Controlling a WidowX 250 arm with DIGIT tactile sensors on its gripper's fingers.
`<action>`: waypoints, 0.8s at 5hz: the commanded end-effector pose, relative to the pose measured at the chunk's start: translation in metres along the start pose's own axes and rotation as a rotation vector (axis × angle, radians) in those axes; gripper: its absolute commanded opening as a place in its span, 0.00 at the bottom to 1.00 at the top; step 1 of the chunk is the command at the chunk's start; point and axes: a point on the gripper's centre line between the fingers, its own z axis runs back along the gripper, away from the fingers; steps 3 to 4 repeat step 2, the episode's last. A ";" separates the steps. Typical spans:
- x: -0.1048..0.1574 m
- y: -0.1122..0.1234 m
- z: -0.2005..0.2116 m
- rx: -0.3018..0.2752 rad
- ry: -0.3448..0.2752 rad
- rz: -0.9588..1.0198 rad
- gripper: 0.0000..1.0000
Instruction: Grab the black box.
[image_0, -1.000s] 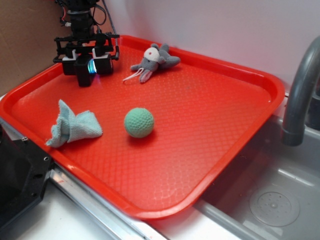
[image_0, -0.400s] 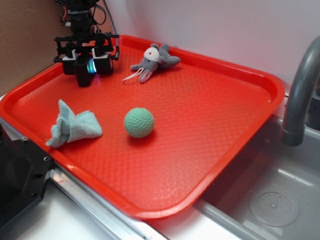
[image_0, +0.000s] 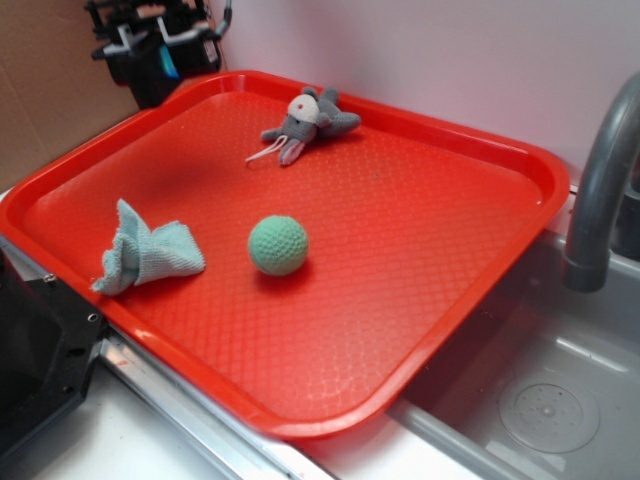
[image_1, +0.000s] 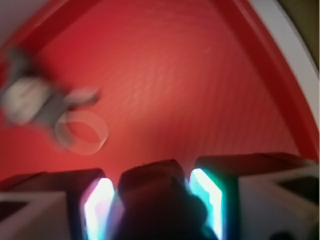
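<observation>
Gripper (image_1: 152, 200) clamped on small matte black box (image_1: 150, 182), lifted above red plastic tray (image_0: 420, 230); next: hold grip steady.

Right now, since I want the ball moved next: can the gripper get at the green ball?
Probably not yet: the gripper looks shut on the black box. Otherwise the green ball sits clear on the tray, nothing over it.

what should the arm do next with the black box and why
Probably keep the grip and finish a short lift, then hold. In the wrist view the gripper has its lit fingers on either side of the black box, and the exterior view shows it raised above the red tray's back corner, so the box is already picked up.
</observation>
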 end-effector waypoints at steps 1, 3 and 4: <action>-0.074 -0.051 0.087 0.035 -0.190 -0.364 0.00; -0.071 -0.061 0.136 0.070 -0.185 -0.334 0.00; -0.071 -0.061 0.136 0.070 -0.185 -0.334 0.00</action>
